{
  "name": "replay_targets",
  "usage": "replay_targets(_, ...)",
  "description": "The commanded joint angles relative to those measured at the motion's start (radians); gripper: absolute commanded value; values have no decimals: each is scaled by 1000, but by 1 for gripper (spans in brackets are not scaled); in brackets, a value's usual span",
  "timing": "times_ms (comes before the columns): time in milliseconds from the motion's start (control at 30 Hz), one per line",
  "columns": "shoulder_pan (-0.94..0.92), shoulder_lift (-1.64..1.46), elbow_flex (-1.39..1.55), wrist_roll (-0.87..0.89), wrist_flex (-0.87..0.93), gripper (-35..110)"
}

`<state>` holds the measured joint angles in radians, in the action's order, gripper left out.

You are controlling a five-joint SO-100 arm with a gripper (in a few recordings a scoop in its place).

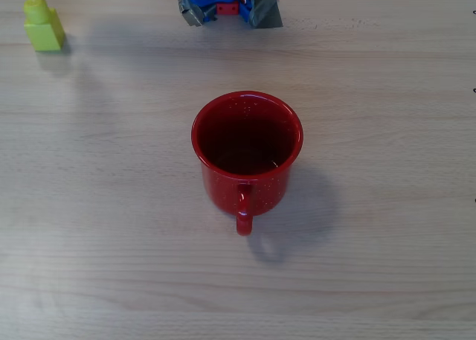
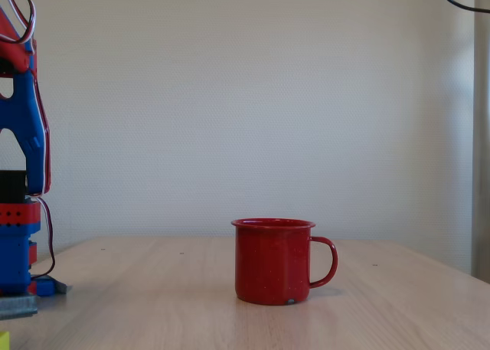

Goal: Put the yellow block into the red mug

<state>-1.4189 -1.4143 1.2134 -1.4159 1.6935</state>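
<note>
Overhead view: block [image 1: 43, 26] upright at counter [image 1: 387, 265] far-left corner, well apart from mug [image 1: 247, 152], handle toward bottom. Fixed view: mug [image 2: 274, 261] upright mid-counter, handle right; arm [image 2: 21, 158] at left. Tool state: cannot tell.

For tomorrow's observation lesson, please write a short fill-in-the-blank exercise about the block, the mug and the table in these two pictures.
1. In the overhead view, the block stands near the top ____ corner.
2. The mug stands upright, and its colour is ____.
3. In the overhead view, the mug's handle points toward the ____ edge of the picture.
4. The block and the mug both rest on a ____ table.

Missing words: left; red; bottom; wooden
</note>
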Motion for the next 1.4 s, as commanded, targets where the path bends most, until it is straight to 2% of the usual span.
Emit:
replay_targets(0, -2, -41, -80, -35, 41, 20)
replay_targets(167, 0, -5, -77, -69, 40, 40)
replay_targets(233, 6, 12, -71, -60, 28, 43)
replay_targets(800, 67, 83, 210, 48, -330, 42)
replay_targets(1367, 121, 104, 319, 118, -462, 38)
